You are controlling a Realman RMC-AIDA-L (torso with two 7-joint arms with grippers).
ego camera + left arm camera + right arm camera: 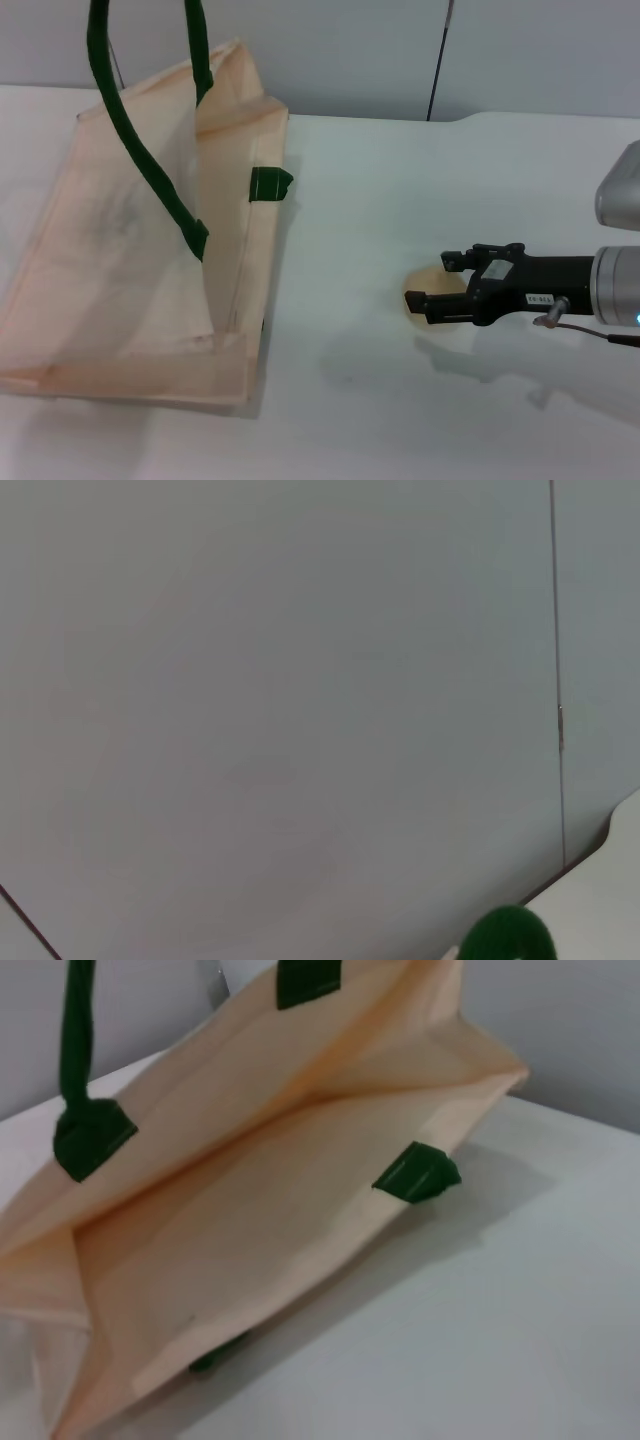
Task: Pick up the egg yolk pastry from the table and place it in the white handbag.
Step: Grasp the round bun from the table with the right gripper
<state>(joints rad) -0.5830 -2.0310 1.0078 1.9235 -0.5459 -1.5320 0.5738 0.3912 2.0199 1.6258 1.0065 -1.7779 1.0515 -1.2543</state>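
Reaching in low over the bench (pixel 400 420), the right end effector (pixel 428 283) straddles the egg yolk pastry (pixel 428 281) — fingers spread, not yet closed. White handbag (pixel 130 260) stands near, held open by its handles — ready to receive; left end effector unseen.

The setting looked like a robotics lab or test room rather than a home: a plain white table (pixel 400 200) stood against bare grey wall panels (pixel 330 50) split by a dark vertical seam, with a robot arm (pixel 570 285) reaching over the tabletop.
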